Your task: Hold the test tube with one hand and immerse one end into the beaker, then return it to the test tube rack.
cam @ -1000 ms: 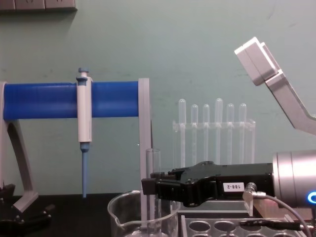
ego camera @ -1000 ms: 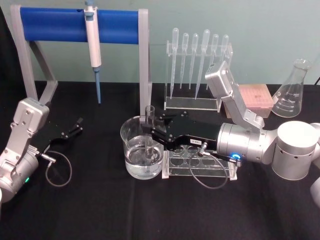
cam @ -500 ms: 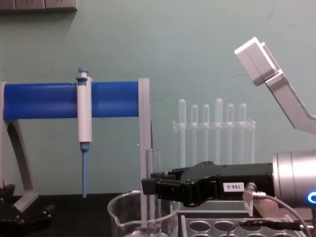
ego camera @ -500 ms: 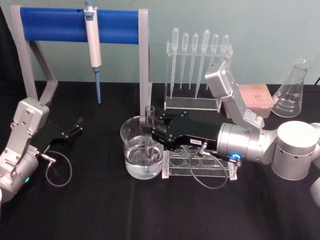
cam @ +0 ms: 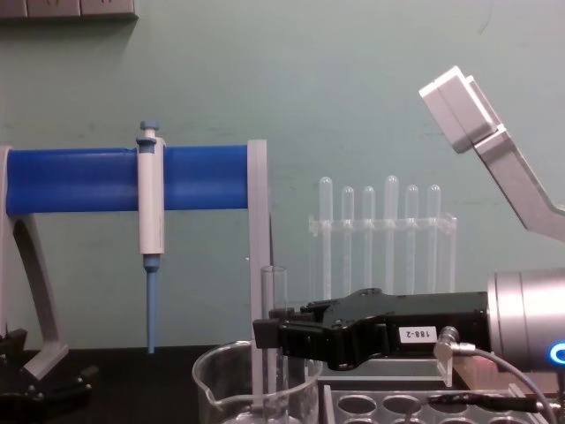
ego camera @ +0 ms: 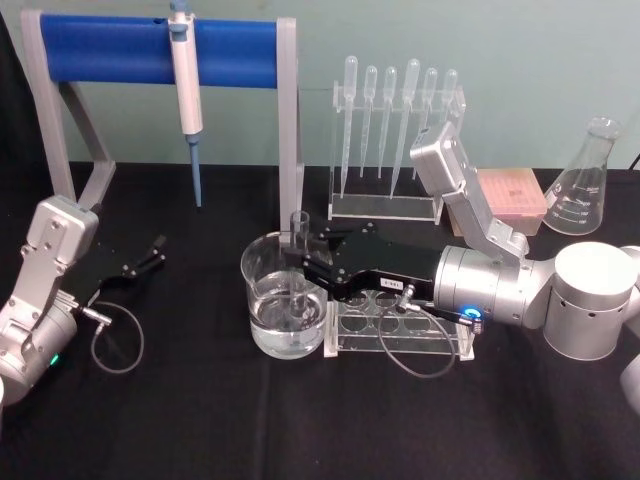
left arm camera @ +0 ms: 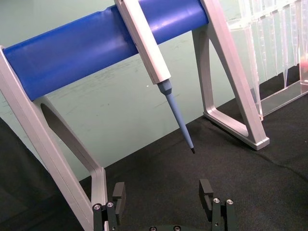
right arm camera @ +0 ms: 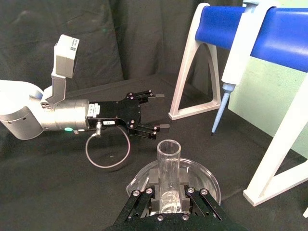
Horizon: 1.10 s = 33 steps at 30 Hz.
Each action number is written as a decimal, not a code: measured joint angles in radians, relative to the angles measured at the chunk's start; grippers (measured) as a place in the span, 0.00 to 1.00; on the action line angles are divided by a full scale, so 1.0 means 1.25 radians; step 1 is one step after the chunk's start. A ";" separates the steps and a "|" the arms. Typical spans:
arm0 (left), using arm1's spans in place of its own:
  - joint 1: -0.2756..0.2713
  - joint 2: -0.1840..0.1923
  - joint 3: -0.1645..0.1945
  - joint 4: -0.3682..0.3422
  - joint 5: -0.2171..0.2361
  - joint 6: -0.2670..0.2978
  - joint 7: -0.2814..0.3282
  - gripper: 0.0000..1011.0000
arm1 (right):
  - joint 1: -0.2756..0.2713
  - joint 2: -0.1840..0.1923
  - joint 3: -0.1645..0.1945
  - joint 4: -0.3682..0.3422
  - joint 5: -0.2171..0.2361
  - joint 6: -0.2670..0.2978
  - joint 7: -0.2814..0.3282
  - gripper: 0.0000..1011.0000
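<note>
Head view: right pincer (ego camera: 298,262) level, tight on upright test tube (ego camera: 297,230) in beaker (ego camera: 262,318); left pincer (ego camera: 157,251) idle, agape.

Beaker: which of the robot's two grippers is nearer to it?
Right. The right gripper holds the test tube inside the beaker; the left gripper sits open, far to its left.

The right pincer (cam: 267,334) has a small white label (cam: 413,335) on its black side. In the chest view it reads "188-2". The glass flask (ego camera: 585,185) at the back of the surface (ego camera: 200,400) has white marks, too small to read. The left pincer (right arm camera: 161,111) has a second label (right arm camera: 92,110), also too small to read.
</note>
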State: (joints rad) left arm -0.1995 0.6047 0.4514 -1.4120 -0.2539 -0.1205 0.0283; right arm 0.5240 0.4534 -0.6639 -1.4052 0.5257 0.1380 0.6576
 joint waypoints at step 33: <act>0.000 0.000 0.000 0.000 0.000 0.000 0.000 0.99 | 0.000 0.000 0.000 0.000 0.000 0.000 0.000 0.22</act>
State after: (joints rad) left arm -0.1995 0.6047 0.4514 -1.4120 -0.2539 -0.1205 0.0283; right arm 0.5239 0.4534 -0.6639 -1.4052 0.5256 0.1380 0.6576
